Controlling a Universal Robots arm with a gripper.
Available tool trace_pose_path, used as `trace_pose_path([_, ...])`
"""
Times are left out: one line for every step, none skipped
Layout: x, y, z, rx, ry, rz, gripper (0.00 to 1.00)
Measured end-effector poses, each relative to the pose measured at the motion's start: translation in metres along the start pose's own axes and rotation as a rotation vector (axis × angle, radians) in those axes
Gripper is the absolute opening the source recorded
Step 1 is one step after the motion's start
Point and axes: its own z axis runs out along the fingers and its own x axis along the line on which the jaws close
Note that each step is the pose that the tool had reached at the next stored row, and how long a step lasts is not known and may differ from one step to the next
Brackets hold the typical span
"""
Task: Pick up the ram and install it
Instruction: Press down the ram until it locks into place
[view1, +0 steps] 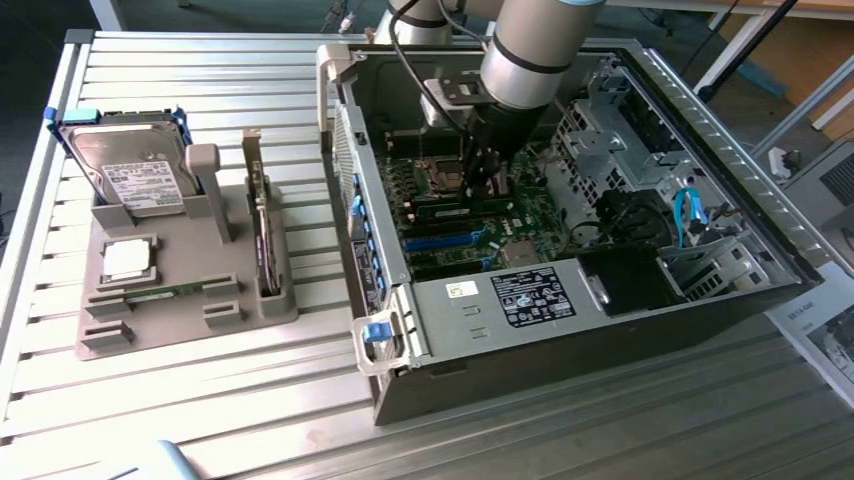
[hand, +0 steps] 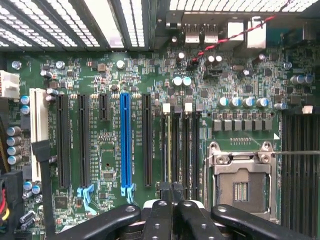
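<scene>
The ram (view1: 167, 292) is a thin green stick standing in a memory slot; another lies in a grey holder (view1: 100, 340), on the exterior view's left. My gripper (view1: 481, 182) is right at the one in the slot, reaching down into the open computer case (view1: 727, 140) just above the motherboard (view1: 514, 215). In the wrist view its black fingers (hand: 161, 212) are pressed together, so the gripper (hand: 171, 192) is shut with nothing visible between them. They hover over the end of the black memory slots (hand: 186, 150). One slot has a thin yellow-green line running along it.
The holder also carries a hard drive (view1: 134, 165), a small square silver chip (view1: 127, 258) and an upright expansion card (view1: 267, 240). The processor socket (hand: 240, 185) sits beside the memory slots. A blue slot (hand: 125, 142) and black card slots lie on their other side. Case walls surround the arm.
</scene>
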Motion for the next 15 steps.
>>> trace_pose_path([0.0, 0.0027, 0.0, 0.0011, 0.0, 0.0, 0.1])
trace_pose_path([0.0, 0.0047, 0.0001, 0.0019, -0.0001, 0.0, 0.1])
trace_pose_path([0.0, 0.0069, 0.0001, 0.0027, -0.0001, 0.0, 0.1])
trace_pose_path([0.0, 0.0091, 0.0001, 0.0034, -0.0001, 0.0, 0.1])
trace_pose_path([0.0, 0.0127, 0.0001, 0.0043, -0.0001, 0.0, 0.1])
trace_pose_path([0.0, 0.0161, 0.0002, 0.0052, -0.0001, 0.0, 0.1])
trace_pose_path([0.0, 0.0193, 0.0002, 0.0059, -0.0001, 0.0, 0.1])
trace_pose_path([0.0, 0.0225, 0.0002, 0.0065, -0.0002, 0.0, 0.1])
trace_pose_path([0.0, 0.0252, 0.0003, 0.0068, -0.0002, 0.0, 0.1])
trace_pose_path([0.0, 0.0281, 0.0003, 0.007, -0.0002, 0.0, 0.1])
trace_pose_path([0.0, 0.0305, 0.0003, 0.0072, -0.0002, 0.0, 0.1])
trace_pose_path([0.0, 0.0327, 0.0003, 0.0073, -0.0001, 0.0, 0.1])
trace_pose_path([0.0, 0.0347, 0.0003, 0.0074, -0.0003, 0.0, 0.1])
trace_pose_path([0.0, 0.0374, 0.0003, 0.0074, -0.0002, 0.0, 0.1])
trace_pose_path([0.0, 0.0393, 0.0004, 0.0074, -0.0002, 0.0, 0.1])
